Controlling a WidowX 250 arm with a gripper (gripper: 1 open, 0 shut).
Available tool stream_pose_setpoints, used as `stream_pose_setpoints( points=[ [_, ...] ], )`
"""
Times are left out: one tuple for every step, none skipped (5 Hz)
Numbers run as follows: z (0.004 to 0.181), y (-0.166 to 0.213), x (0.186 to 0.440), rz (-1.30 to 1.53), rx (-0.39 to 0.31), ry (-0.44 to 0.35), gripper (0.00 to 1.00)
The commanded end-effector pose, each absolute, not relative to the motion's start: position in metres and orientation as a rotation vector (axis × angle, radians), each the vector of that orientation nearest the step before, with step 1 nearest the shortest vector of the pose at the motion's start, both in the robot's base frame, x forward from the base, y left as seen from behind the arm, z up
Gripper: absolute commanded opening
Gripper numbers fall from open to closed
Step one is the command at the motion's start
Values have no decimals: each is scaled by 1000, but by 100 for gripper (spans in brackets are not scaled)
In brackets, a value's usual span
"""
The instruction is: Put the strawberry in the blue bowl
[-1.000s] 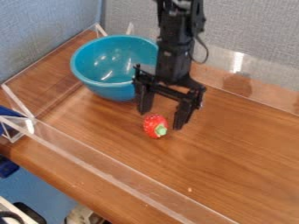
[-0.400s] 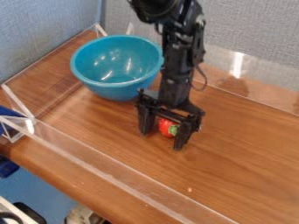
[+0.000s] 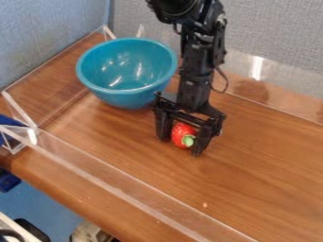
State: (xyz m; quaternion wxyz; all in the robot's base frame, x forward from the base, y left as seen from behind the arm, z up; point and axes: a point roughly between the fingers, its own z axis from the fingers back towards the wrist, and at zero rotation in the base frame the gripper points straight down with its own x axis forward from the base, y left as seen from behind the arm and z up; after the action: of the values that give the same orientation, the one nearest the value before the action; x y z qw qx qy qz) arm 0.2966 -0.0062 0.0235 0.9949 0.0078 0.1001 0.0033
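Observation:
The red strawberry (image 3: 186, 134) with its green cap lies on the wooden table, right of the blue bowl (image 3: 124, 72). My black gripper (image 3: 187, 133) points down over it, open, with one finger on either side of the fruit. The fingertips reach close to the table surface. The fingers do not visibly press the strawberry. The bowl sits upright at the back left and looks empty.
Low clear plastic walls (image 3: 259, 68) fence the wooden table (image 3: 113, 142) at the back and along the front-left edge. A grey-blue panel rises behind the bowl. A blue-and-white object (image 3: 10, 132) sits at the far left edge.
The gripper has come down from just above the strawberry until its open fingers straddle it. The strawberry has shifted slightly to the right; the bowl has stayed in place.

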Motion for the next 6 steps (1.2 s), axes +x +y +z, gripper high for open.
stream_pose_setpoints(
  points=[
    [34, -6, 309, 9, 9, 159, 0],
    [35, -9, 308, -4, 2, 155, 0],
    [36, -12, 308, -19, -6, 149, 0],
    [36, -15, 307, -33, -13, 145, 0],
    [37, -18, 306, -46, -19, 141, 0],
    [37, -21, 306, -59, -26, 137, 0]
  ],
)
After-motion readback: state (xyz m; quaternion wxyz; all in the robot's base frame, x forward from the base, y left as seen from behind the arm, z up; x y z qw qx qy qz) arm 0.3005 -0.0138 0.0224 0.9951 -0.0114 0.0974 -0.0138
